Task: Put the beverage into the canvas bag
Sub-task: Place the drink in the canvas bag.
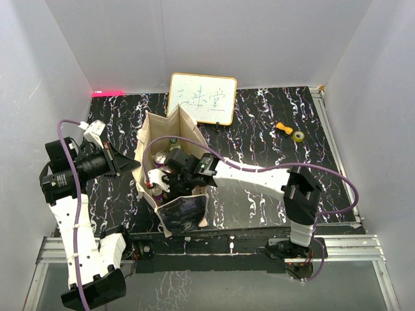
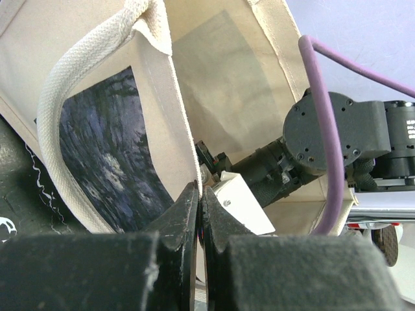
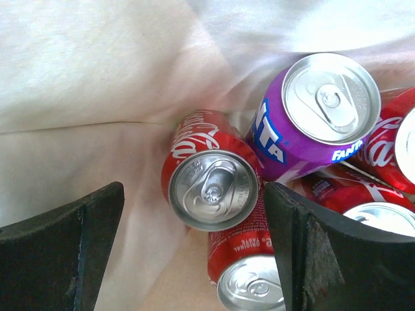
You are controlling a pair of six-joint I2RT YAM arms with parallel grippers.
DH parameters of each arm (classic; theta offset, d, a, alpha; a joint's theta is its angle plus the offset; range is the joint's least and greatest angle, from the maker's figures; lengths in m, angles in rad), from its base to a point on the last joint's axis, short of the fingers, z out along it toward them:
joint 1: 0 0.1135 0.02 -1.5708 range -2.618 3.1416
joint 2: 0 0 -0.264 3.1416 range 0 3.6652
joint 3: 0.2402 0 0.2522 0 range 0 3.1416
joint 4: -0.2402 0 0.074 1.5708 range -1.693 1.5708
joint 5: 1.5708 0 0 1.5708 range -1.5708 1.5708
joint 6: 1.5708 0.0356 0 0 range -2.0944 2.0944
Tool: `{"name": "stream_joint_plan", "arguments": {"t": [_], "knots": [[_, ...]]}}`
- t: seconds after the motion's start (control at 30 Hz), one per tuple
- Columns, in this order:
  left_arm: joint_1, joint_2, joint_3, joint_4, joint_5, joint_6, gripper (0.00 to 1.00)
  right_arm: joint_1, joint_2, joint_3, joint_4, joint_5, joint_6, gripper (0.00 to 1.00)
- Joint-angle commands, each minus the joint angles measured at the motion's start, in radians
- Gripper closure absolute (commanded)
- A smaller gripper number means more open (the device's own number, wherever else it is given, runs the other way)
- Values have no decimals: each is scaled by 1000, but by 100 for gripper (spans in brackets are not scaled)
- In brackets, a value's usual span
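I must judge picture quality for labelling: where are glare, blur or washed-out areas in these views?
Top external: evenly lit and sharp, with a small red glow at the far left. Left wrist: the left hand is very near and looks soft, the canvas bag sharper. Right wrist: the bag cloth at the top is washed out; the purple Fanta can shows lid reflections.

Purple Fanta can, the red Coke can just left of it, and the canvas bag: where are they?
Purple Fanta can [image 3: 331,97]: right wrist view, on its silver top.
Red Coke can [image 3: 213,188]: right wrist view, on its silver top.
Canvas bag [image 2: 53,94]: left wrist view, on its looped handle.
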State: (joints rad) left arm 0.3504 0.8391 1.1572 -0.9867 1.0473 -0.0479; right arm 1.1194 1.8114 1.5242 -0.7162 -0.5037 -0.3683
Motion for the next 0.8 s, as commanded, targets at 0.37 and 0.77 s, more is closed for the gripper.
{"name": "stream_joint_plan", "arguments": {"t": [0.37,0.77], "knots": [[1,-24,-19,44,98,26,100,-83,-155,78,46,-194,49,9],[1,-46,-31,125,94,40,100,-167,-212,184,135,17,148,8]]}}
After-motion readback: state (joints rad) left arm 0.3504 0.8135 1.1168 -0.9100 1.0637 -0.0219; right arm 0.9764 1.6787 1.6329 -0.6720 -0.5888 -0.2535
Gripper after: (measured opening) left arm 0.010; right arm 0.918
